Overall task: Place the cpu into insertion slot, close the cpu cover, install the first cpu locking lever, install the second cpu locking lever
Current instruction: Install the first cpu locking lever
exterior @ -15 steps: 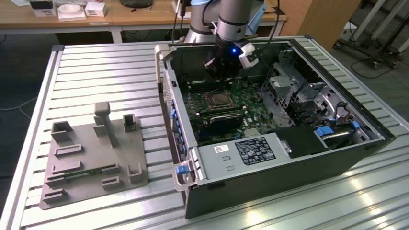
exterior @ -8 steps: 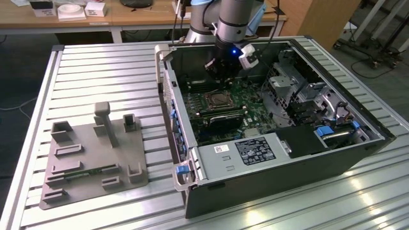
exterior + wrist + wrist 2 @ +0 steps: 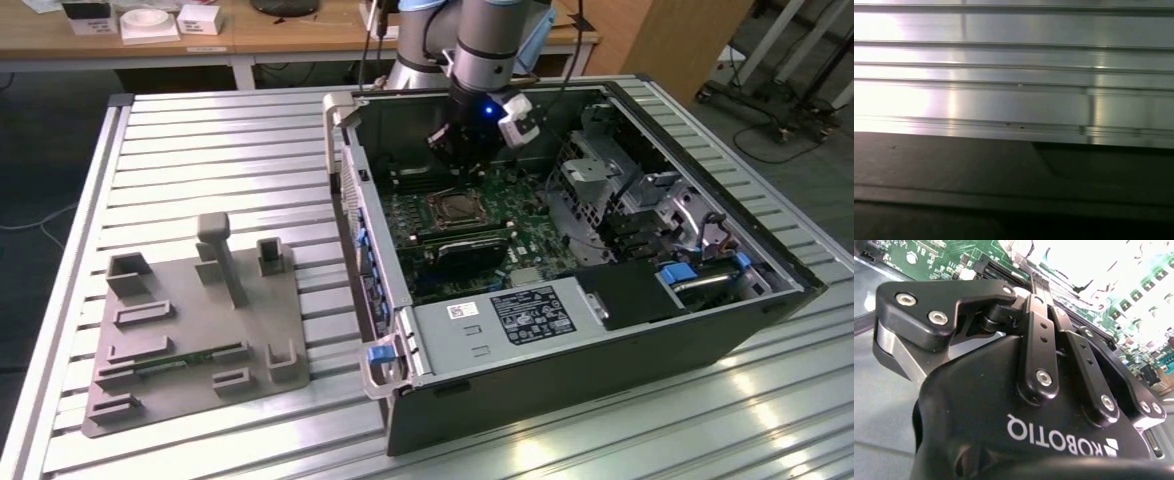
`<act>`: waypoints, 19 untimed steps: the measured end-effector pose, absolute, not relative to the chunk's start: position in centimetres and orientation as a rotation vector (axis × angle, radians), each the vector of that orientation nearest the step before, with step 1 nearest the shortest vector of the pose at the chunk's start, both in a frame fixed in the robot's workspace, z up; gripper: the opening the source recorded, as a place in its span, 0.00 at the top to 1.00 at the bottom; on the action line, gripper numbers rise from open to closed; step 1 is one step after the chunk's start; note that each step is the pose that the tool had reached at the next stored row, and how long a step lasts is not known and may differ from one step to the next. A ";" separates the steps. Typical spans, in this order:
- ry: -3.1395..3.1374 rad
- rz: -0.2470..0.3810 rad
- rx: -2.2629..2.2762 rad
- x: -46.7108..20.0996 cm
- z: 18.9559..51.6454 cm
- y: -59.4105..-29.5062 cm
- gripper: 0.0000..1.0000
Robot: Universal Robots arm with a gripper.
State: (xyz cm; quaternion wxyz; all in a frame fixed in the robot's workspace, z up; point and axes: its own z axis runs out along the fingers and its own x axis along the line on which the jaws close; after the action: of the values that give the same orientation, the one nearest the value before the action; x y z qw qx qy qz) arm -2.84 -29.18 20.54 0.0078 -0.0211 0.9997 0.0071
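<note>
The slatted aluminium table filled most of the exterior view, and its bright ribs also ran across the first wrist view above a dark panel. On it lay an open black computer case on its side, its green motherboard facing up. Toward the exterior view's left, well apart from the case, sat a grey fixture tray with upright posts and pockets.

The robot arm reached down into the case from the far side, with a blue light glowing at its wrist. The gripper hung just above the motherboard, near the far edge of the insertion slot. In the second wrist view the gripper showed its black linkage bars drawn close together, the fingers meeting at the tips, with nothing visible between them.

The insertion slot lay in the middle of the board, between the long memory slots and the gripper. The cpu cover appeared to lie flat over it, and a dull grey square showed through the cut-out; whether that was the cpu could not be told.
</note>
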 end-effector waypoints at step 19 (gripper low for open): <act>3.126 0.014 -0.066 -2.7 20.2 -29.2 0.90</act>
State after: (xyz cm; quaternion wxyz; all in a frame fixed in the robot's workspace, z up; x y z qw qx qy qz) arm -2.66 -29.17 20.18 0.0077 -0.0212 0.9997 0.0045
